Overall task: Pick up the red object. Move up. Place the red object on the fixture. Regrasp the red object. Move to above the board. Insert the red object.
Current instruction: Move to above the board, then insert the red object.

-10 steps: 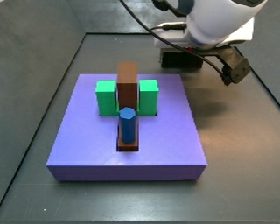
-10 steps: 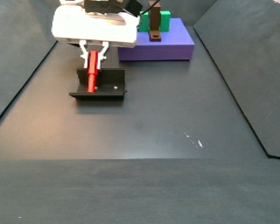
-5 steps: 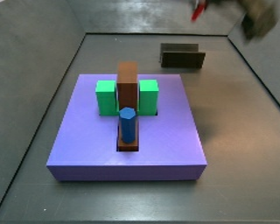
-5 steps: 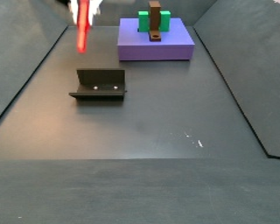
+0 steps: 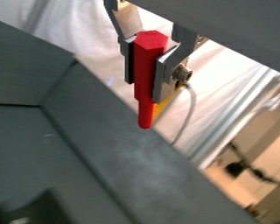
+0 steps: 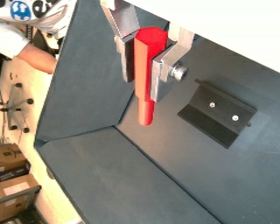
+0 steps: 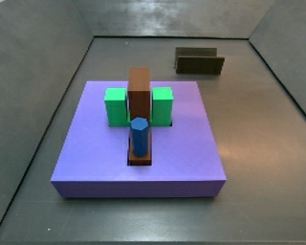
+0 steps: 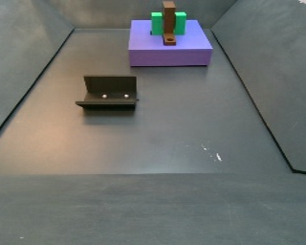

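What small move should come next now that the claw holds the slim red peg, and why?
Probably carry it across toward the large purple board. Both wrist views show the claw shut on the slim red peg, high above the floor, with the dark bracket fixture empty below. The claw is out of both side views.

- Gripper (image 5: 146, 54): visible in both wrist views only; neither side view shows any part of the arm or gripper.
- Fingers (image 6: 120, 21): flat silver plates, set close together, clamped on the upper end of the red object (image 6: 147, 74).
- Held piece runs in line with the fingers, its lower end projecting well past the fingertips, clear of any surface.
- Gripper sits high, off the floor (image 6: 143, 188).
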